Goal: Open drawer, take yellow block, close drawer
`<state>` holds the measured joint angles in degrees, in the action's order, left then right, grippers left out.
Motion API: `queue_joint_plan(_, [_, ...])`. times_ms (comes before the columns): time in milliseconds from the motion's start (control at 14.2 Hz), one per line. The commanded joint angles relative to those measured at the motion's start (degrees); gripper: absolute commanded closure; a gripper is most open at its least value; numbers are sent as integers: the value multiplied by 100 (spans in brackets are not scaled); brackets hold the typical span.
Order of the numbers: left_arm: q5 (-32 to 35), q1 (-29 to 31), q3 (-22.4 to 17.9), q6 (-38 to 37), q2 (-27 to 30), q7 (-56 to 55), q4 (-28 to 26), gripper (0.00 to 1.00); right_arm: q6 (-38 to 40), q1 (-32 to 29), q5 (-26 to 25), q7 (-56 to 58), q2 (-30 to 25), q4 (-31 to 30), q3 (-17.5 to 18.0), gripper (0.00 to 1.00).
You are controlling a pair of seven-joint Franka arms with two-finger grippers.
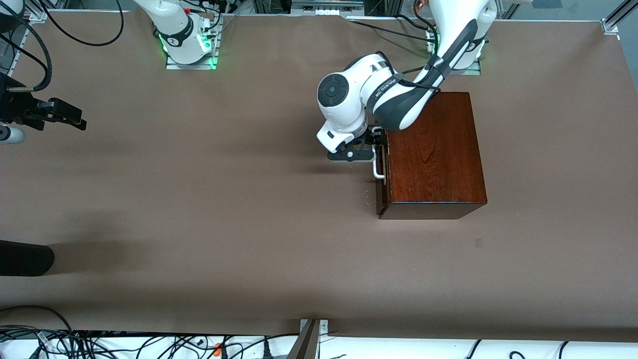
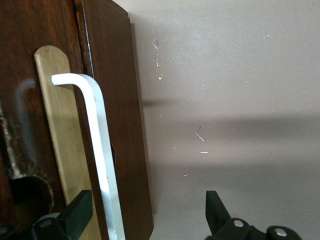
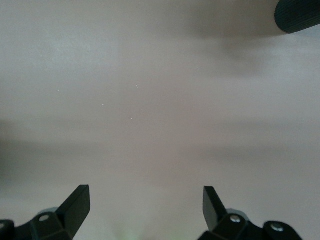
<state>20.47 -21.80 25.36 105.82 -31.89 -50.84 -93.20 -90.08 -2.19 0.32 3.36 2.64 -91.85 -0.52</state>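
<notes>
The dark wooden box [image 1: 433, 154] stands on the table near the left arm's base. Its drawer front [image 1: 383, 192] sits flush with the box, so the drawer looks shut. The white bar handle [image 1: 379, 173] runs along that front and shows close up in the left wrist view [image 2: 100, 150]. My left gripper [image 1: 377, 146] is open at the handle, with the bar between its fingers [image 2: 148, 210]. My right gripper [image 1: 75, 120] is open and empty over bare table at the right arm's end [image 3: 146, 205]. The yellow block is hidden.
A black rounded object [image 1: 25, 259] lies at the table's edge at the right arm's end and shows in the right wrist view [image 3: 300, 15]. A brass plate [image 2: 55, 125] backs the handle. Cables hang along the table edge nearest the front camera.
</notes>
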Motion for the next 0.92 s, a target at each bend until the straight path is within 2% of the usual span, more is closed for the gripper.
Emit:
queue_joint_plan(0, [221,0,13,96,-115,-241,38,0,114,-71,117,60,69,150,34,0])
queue_joint_plan(282, [510,-44,4,175,-274,-672,47,0,114,-71,117,51,69,150,34,0])
queue_joint_plan(847, [528,-52,4,202,-327,-673,74,0,122,-71,117,51,70,150,34,0])
